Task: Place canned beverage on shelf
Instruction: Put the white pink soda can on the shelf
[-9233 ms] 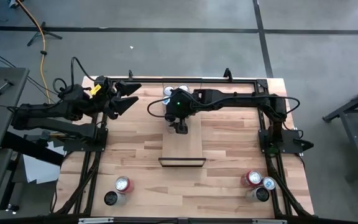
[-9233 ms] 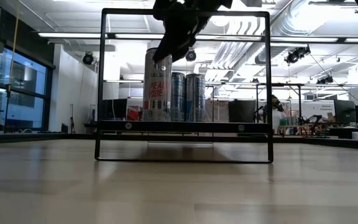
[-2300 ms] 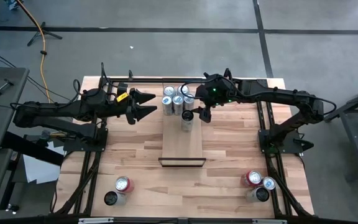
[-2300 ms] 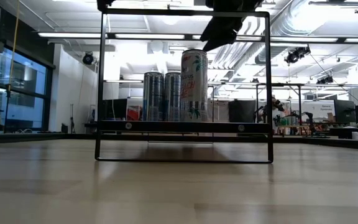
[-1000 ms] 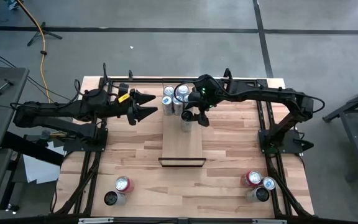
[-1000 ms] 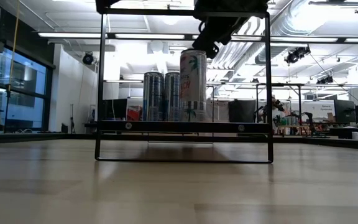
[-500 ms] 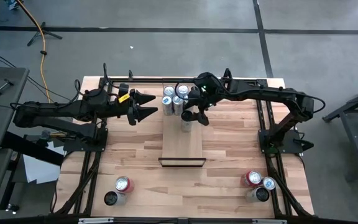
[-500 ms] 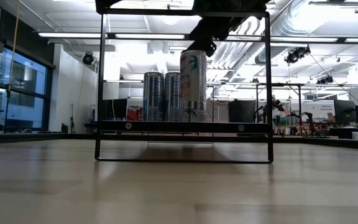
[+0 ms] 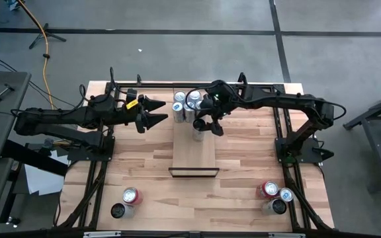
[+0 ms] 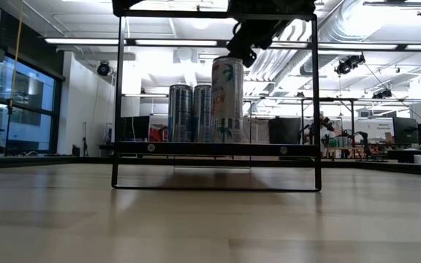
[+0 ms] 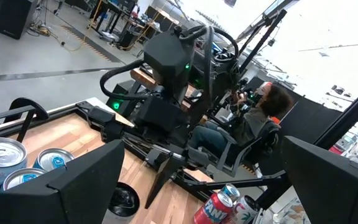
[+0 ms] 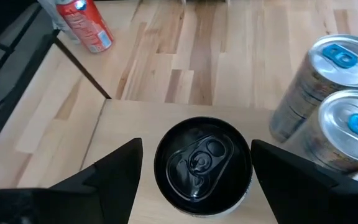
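The can (image 12: 202,163) stands upright on the shelf (image 9: 194,155) beside several others. The right gripper (image 9: 204,124) straddles it, jaws open, not gripping. The left gripper (image 9: 152,113) waits open. Placement looks done; withdrawal remains.

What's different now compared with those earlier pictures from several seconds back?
The white can with the black lid has arrived on the light-wood plank shelf, in front of the silver cans with blue tabs. The right end effector swung from the left side of the shelf to the right and now straddles that can, open, not gripping. The left end effector came closer to the shelf, open. The cans at the table's near corners stayed put.
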